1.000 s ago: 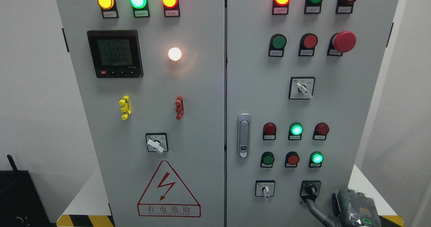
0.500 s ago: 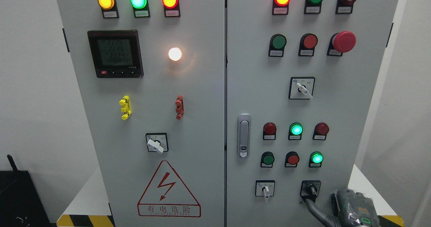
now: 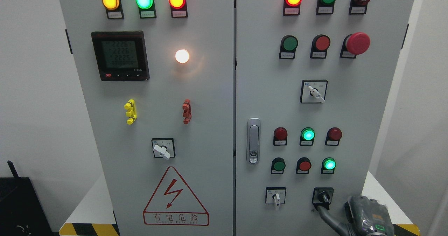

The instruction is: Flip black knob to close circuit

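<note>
Right hand (image 3: 364, 216) cut off btm edge, grip unclear, one finger (image 3: 323, 213) maybe touching black knob (image 3: 323, 196).

Right hand (image 3: 364, 217): entered at lower right corner, back of hand toward camera, one grey finger (image 3: 327, 218) extended up-left. Left arm: out of view.

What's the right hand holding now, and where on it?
Nothing clearly held: one finger of the right hand reaches the lower edge of the black knob; no grasp is visible.
</note>
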Motion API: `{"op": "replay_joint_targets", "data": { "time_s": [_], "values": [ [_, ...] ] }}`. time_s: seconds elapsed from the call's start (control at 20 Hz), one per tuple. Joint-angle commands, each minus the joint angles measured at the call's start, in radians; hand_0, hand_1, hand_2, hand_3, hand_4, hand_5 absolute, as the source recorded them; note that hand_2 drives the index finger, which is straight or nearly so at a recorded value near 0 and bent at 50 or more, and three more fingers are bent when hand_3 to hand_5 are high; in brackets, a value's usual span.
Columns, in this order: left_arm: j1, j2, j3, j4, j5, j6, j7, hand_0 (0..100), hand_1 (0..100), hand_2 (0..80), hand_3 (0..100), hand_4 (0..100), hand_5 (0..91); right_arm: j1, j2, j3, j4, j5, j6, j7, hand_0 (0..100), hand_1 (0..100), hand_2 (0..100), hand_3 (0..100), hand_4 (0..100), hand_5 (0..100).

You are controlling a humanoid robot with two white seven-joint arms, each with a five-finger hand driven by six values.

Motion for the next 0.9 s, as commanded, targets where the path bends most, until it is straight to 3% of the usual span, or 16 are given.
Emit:
{"op": "replay_joint_targets", "data": {
  "time_s": [0.0, 0.3, 0.85],
  "values": [
    [-0.001, 0.0, 0.0, 0.001, -0.002, -0.001, 0.001, 12, 56, 0.0, 0, 0, 0.0, -0.004, -0.005, -0.025, 0.011, -0.007, 0.002, 0.001, 0, 0, 94, 100, 85, 83],
    [-0.001, 0.0, 0.0, -0.001, 0.001, -0.001, 0.001, 12, 56, 0.0, 0, 0, 0.0, -0.003, -0.031, -0.043, 0.008, -0.056, 0.005, 0.0, 0, 0, 94, 100, 85, 83],
    [0.0, 0.0, 0.0, 0.001, -0.002, -0.001, 0.001, 12, 56, 0.0, 0, 0, 0.0, 0.007, -0.013, -0.006, 0.0, -0.054, 0.0, -0.022, 0, 1, 94, 100, 85, 83]
  ]
}}
